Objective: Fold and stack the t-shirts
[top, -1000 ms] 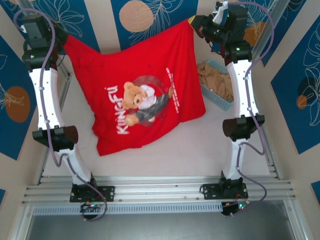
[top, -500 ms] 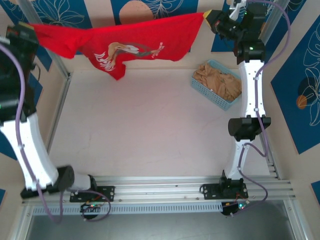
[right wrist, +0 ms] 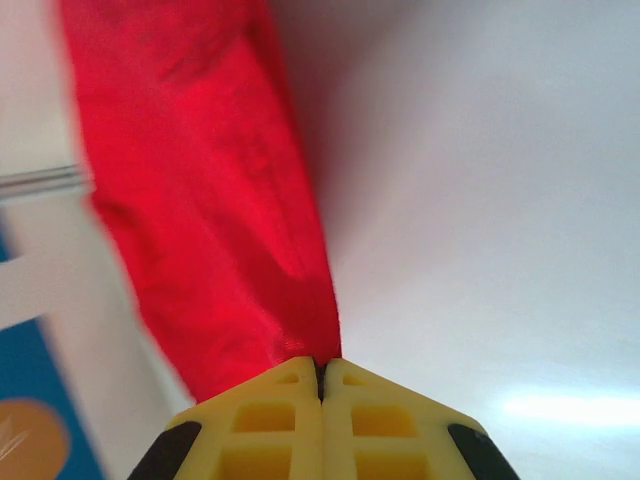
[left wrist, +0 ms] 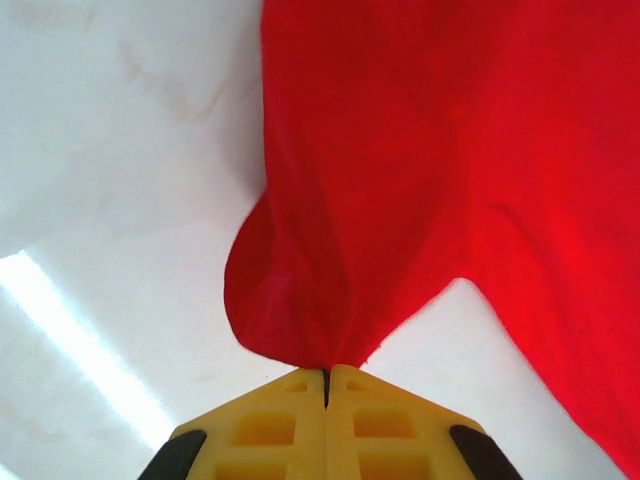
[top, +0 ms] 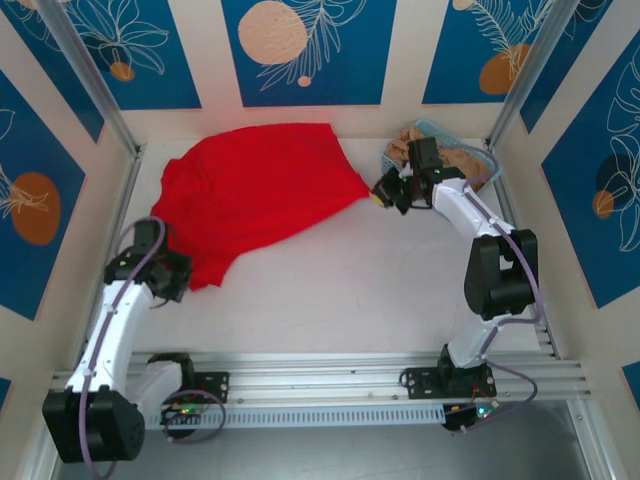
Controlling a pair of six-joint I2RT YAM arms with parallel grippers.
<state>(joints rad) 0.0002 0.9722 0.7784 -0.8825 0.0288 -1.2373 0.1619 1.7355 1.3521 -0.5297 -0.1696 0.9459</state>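
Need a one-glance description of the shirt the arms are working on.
On the white table, look at the far left: a red shirt lies spread there, pinched by the left gripper at its near corner and the right gripper at its right tip. It's bright red; the cloth in the basket is tan.

Left arm (top: 112, 325), white links with black joints: elbow folded down at lower left of the top view, forearm running up to the wrist at centre left. Left hand (top: 183, 281) sits low and points right and slightly down. The left-hand fingers (left wrist: 270, 425), yellow moulded plastic, are pressed flush with no gap, a fold of the bright red cloth t-shirt (top: 260, 185) pinched at the tips.

Right arm (top: 465, 208), same build: black elbow at centre right, forearm reaching up-left. Right hand (top: 385, 192) is right of upper centre. The right-hand fingers (right wrist: 385, 420), yellow, are likewise flush, clamping a red corner of the shirt.
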